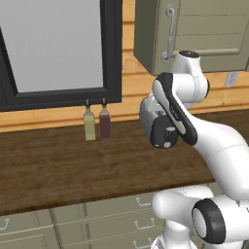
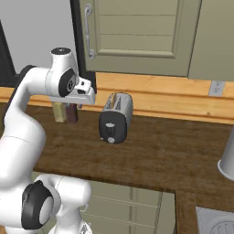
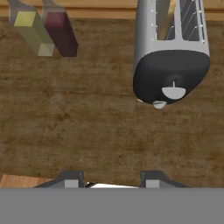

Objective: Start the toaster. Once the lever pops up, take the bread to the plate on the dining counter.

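Note:
The silver-grey toaster [image 2: 116,118] stands on the dark wood counter [image 2: 173,155] near the back wall, its black end panel with a pale knob [image 3: 173,92] facing me. In the hand view a tan slice of bread [image 3: 165,19] sits down in one slot of the toaster [image 3: 170,48]. My gripper [image 3: 111,181] hovers above the counter, short of the toaster and to its left. Its fingers are apart with nothing between them. In the right base view the hand [image 2: 84,95] hangs left of the toaster. The plate and the dining counter are out of view.
Two slim bottles, one yellow [image 1: 89,125] and one dark red [image 1: 104,122], stand at the wall left of the toaster. A cabinet door [image 2: 137,36] hangs above it. A grey vessel [image 2: 228,160] and a sink corner [image 2: 217,224] lie to the right. Drawers [image 1: 112,214] front the counter.

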Controlling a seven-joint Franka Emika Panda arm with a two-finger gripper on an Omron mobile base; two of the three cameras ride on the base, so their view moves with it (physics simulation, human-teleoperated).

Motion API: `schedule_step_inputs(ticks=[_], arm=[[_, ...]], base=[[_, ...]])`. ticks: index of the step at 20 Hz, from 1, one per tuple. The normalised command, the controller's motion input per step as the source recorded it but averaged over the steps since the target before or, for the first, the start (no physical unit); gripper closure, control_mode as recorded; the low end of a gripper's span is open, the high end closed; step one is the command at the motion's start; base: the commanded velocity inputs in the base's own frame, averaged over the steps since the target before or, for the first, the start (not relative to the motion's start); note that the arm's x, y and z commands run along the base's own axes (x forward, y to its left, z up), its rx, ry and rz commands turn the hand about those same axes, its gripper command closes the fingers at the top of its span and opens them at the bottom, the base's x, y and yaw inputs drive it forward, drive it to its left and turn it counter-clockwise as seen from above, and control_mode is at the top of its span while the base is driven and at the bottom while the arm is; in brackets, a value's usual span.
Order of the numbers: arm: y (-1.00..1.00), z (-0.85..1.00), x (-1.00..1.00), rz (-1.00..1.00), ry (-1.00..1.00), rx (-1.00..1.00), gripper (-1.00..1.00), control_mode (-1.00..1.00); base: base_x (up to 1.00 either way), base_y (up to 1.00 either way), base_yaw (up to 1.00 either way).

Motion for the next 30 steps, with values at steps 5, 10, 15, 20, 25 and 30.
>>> schedule_step_inputs(ticks=[5, 10, 15, 20, 25, 30], arm=[[-0.25, -0.09, 0.00, 0.00, 0.01, 0.01, -1.00, -1.00], [-0.52, -0.25, 0.00, 0.00, 0.00, 0.03, -1.00, -1.00], [-0.33, -0.37, 0.07, 0.00, 0.00, 0.00, 1.00, -1.00], [-0.17, -0.38, 0.21, 0.00, 0.00, 0.00, 1.00, -1.00], [-0.07, -0.34, 0.32, 0.00, 0.00, 0.00, 1.00, -1.00], [-0.03, -0.27, 0.42, 0.00, 0.00, 0.00, 1.00, -1.00]], base=[[0.00, 0.00, 0.00], [0.00, 0.00, 0.00], [0.00, 0.00, 0.00], [0.00, 0.00, 0.00], [0.00, 0.00, 0.00], [0.00, 0.00, 0.00]])
